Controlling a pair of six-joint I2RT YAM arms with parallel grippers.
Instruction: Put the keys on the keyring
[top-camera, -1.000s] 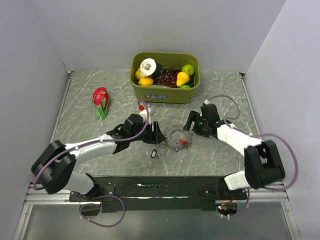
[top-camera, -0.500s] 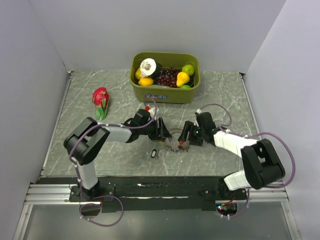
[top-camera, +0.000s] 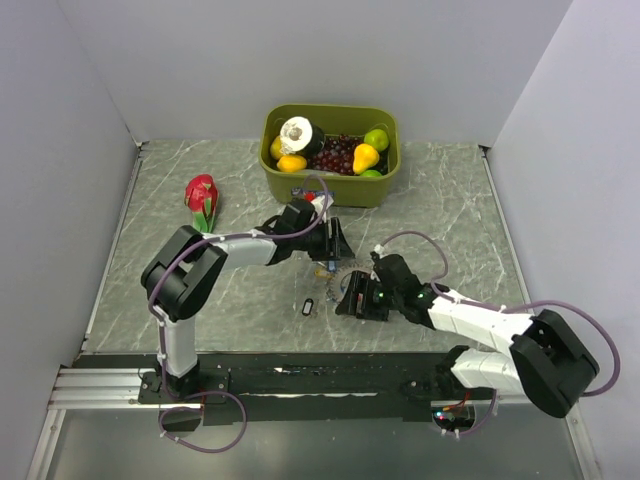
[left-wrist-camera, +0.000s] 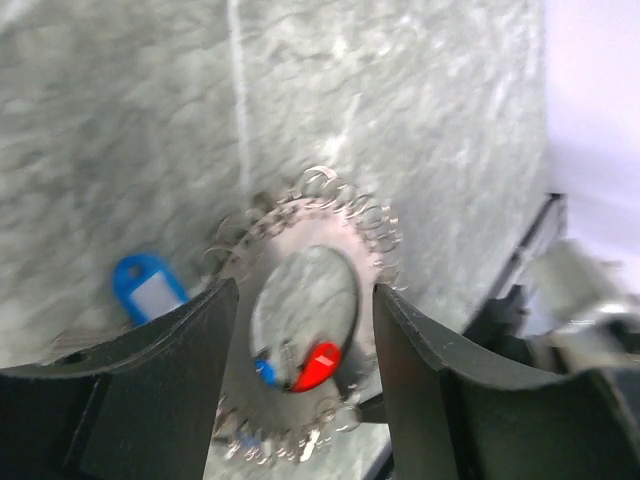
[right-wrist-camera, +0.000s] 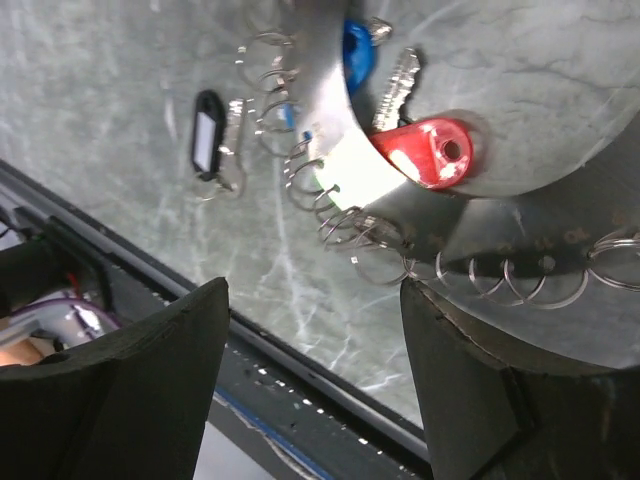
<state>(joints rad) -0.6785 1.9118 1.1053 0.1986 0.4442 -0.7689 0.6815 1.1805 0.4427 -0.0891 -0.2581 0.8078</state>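
Left jaws: partly spread at the lower centre of the left wrist view, with one of the fingers on each side of the keyring; the coiled rim reaches both inner faces, but I cannot tell whether it is pinched or only straddled
Right jaws: parted wide and clasping nothing; the gap shows bare worktop and a few rim loops; the finger at lower right covers part of the keyring's flat band, and I cannot tell if it touches
Keyring: centre of the top view, between the tips of the two arms
Red key: inside the keyring's opening, upper right of the right wrist view, with its silvery blade pointing up
Small blue key: at the band's inner edge, top centre of that view
Black key: on the worktop outside the keyring, just beside the outer loops, upper left of that view
Blue-tagged key: on the worktop left of the keyring in the left wrist view, just above the left finger
Bin: olive, holding fruit, upper centre of the top view, apart from the keyring
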